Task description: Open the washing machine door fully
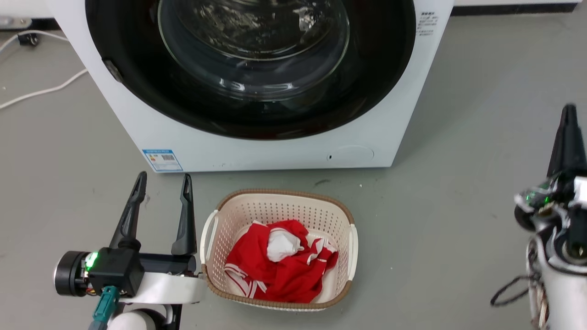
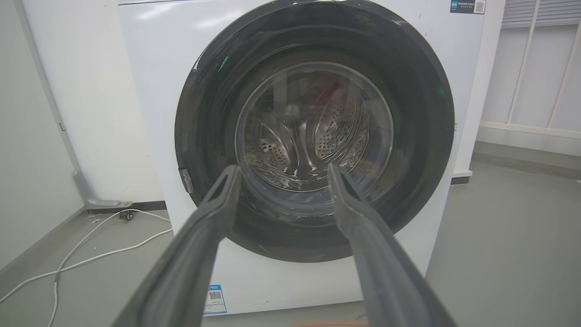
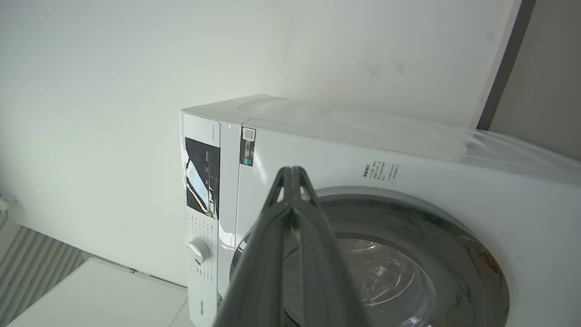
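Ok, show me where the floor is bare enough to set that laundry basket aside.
Widest bare floor: between the laundry basket, the washing machine and the right gripper. Another patch lies left of the left gripper, below the white cable. Crowded: the narrow strip between machine and basket, with the left fingers beside the basket's rim.

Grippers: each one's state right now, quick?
Left gripper, two long dark fingers: open, holding nothing.
Right gripper, same dark fingers: shut, holding nothing.
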You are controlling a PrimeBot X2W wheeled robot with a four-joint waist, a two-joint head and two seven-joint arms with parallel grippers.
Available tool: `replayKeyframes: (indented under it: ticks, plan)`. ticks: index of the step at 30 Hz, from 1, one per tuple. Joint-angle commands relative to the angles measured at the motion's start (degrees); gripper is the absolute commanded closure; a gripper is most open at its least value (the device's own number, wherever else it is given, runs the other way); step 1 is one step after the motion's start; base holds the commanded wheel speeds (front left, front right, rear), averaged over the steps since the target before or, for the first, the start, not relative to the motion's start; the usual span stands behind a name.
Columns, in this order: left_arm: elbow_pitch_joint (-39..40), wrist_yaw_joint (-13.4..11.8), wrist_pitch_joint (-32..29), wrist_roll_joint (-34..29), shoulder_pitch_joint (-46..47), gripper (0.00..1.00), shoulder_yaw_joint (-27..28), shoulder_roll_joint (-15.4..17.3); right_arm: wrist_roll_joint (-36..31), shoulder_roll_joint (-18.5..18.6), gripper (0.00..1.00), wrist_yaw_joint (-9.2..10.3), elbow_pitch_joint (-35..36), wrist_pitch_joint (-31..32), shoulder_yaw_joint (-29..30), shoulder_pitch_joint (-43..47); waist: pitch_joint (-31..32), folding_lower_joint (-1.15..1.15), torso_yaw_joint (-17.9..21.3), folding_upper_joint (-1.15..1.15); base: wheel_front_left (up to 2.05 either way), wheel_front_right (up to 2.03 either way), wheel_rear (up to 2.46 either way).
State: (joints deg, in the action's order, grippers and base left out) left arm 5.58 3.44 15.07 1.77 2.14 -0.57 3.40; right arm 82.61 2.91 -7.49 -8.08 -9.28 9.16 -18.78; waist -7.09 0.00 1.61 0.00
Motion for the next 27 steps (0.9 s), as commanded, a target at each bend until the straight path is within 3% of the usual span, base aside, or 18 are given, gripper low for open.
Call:
replayKeyframes:
  ticks: [1, 8, 17, 27]
  plan:
    - [0.43, -0.21, 0.14, -0.14, 1.37, 0.00, 0.26, -0.01, 2.90, 1.06, 1.00, 0.00, -2.87, 2.39, 1.46, -4.59, -2.43, 0.00, 0.08, 0.00, 0.00, 0.00, 0.00]
    - [1.29, 0.17, 0.14, -0.35, 4.26, 0.00, 0.43, -0.06, 6.62, 5.81, 1.00, 0.00, -14.88, 7.62, 2.80, -18.87, -7.04, 0.00, -0.44, 0.00, 0.00, 0.00, 0.00]
    - [2.21, 0.61, 0.14, -0.68, 8.19, 0.00, 0.15, -0.14, 6.49, 12.12, 1.00, 0.00, -32.75, 19.69, -2.40, -39.65, -12.67, 0.00, -1.48, 0.00, 0.00, 0.00, 0.00]
    - [3.06, 0.97, 0.14, -1.07, 11.25, 0.00, -0.49, -0.21, 2.42, 13.32, 1.00, 0.00, -39.76, 32.36, -10.57, -53.81, -17.39, 0.00, -2.29, 0.00, 0.00, 0.00, 0.00]
